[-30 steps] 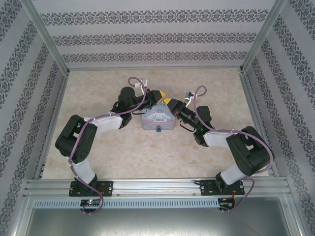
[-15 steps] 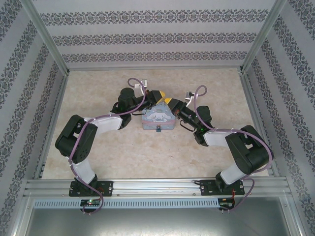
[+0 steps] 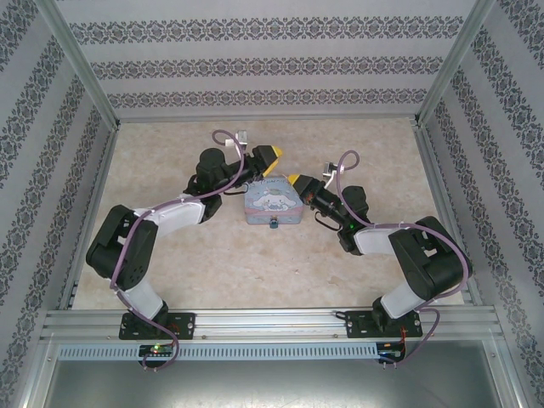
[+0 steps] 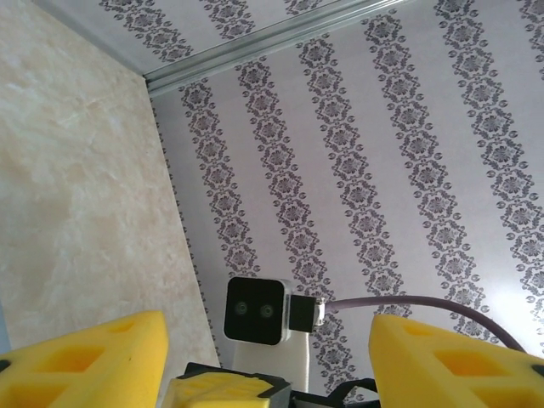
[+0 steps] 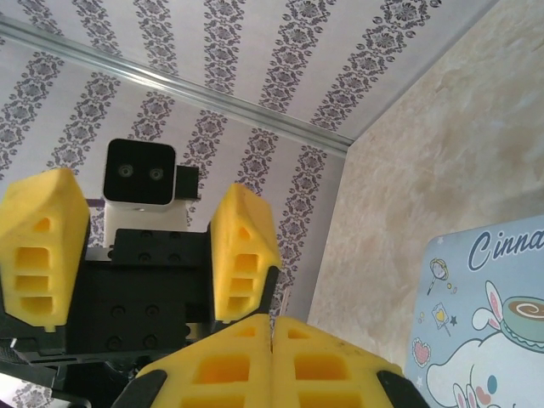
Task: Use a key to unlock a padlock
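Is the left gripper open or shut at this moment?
Open. In the left wrist view, the two yellow fingers of the left gripper stand far apart, gripping nothing.

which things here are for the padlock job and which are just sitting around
For the job: padlock, at the near edge of the tin; left gripper, open; right gripper, shut.
Just there: the tin itself; patterned walls; metal frame.
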